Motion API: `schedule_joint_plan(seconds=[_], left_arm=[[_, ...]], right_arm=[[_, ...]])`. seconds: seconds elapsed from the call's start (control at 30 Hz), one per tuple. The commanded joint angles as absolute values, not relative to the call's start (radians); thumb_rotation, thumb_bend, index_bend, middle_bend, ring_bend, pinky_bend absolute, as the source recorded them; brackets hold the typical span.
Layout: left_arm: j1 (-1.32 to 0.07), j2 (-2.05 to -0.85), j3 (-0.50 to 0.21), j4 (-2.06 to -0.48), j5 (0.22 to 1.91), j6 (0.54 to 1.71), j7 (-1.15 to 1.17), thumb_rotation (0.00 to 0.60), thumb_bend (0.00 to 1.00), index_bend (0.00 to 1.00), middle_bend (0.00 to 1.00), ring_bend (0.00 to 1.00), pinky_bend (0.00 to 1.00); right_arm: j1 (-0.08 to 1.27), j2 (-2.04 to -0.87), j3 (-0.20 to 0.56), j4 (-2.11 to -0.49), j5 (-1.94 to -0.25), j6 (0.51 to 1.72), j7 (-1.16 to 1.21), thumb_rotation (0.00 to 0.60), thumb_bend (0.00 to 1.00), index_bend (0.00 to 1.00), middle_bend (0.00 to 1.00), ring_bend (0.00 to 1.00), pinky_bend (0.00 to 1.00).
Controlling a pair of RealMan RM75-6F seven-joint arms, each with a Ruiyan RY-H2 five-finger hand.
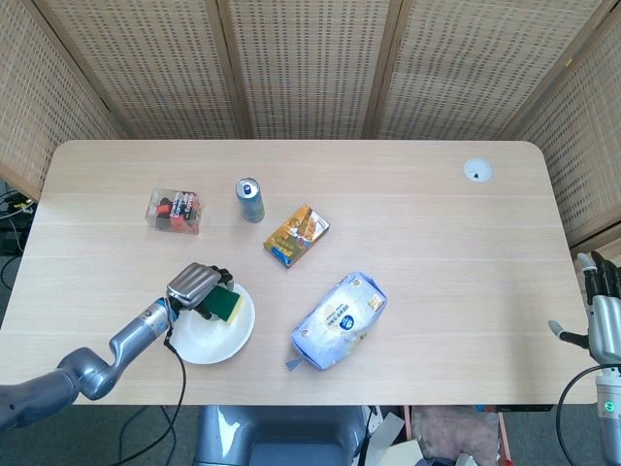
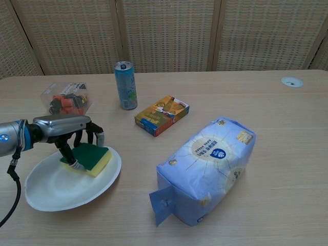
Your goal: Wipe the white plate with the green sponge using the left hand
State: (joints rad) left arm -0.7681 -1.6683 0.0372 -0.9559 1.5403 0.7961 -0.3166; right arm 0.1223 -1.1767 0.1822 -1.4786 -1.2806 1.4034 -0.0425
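- The left hand (image 2: 69, 134) holds the green sponge (image 2: 90, 158), fingers curled down over its far edge and thumb at its near left corner — the sponge sits on the right part of the white plate (image 2: 46, 189), yellow underside down.
- The plate lies at the near left of the table (image 2: 205, 92), and in the chest view its right rim looks slightly lifted; whether the hand's pressure is tipping it I cannot tell.
- By my reading, the wiping step is in hand: sponge and plate are in contact, and most of the plate's surface lies unwiped to the left of the sponge.
- The next move calls for a sweep leftward and nearer across the plate, with light, even pressure so the plate neither slides nor tips.
- The right hand (image 1: 604, 291) hangs off the table's right edge, well apart; whether its fingers are spread or closed I cannot tell.
- Around: a clear snack tub (image 2: 66, 99) far left of the plate, a blue can (image 2: 125, 85), an orange box (image 2: 162, 115), and a blue bag (image 2: 207, 166) to the right — none stands in the sweep's way.
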Motion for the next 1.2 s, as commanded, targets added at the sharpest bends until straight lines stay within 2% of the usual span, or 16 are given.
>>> schedule_joint_plan(seconds=[0.03,0.43,0.57,0.9,1.2], left_arm=[[-0.766,-1.68,0.046,-0.936,1.557,0.816,-0.339,0.6,0.0,0.49,0.38,0.37,0.46],[-0.756,-1.552,0.03,-1.106,1.607,0.973,-0.392,0.6,0.0,0.49,0.38,0.37,0.46],[-0.756,-1.535,0.039,-1.135,1.604,0.959,-0.373,0.6,0.0,0.49,0.38,0.37,0.46],[-0.753,-1.646,0.049,-1.012,1.552,0.865,-0.44,0.6,0.0,0.49,0.38,0.37,0.46],[-0.757,-1.681,0.057,-0.954,1.546,0.828,-0.493,0.6,0.0,0.49,0.38,0.37,0.46]], right_arm=[[0.122,-1.176,0.182,-1.479,-1.28,1.403,-0.041,0.6,0.0,0.0,0.0,0.0,0.0],[0.118,-1.171,0.178,-1.486,-1.29,1.408,-0.031,0.6,0.0,0.0,0.0,0.0,0.0],[0.119,-1.171,0.176,-1.487,-1.291,1.407,-0.033,0.6,0.0,0.0,0.0,0.0,0.0],[0.121,-1.171,0.178,-1.484,-1.286,1.403,-0.03,0.6,0.0,0.0,0.0,0.0,0.0],[0.122,-1.171,0.181,-1.477,-1.278,1.397,-0.025,0.6,0.0,0.0,0.0,0.0,0.0]])
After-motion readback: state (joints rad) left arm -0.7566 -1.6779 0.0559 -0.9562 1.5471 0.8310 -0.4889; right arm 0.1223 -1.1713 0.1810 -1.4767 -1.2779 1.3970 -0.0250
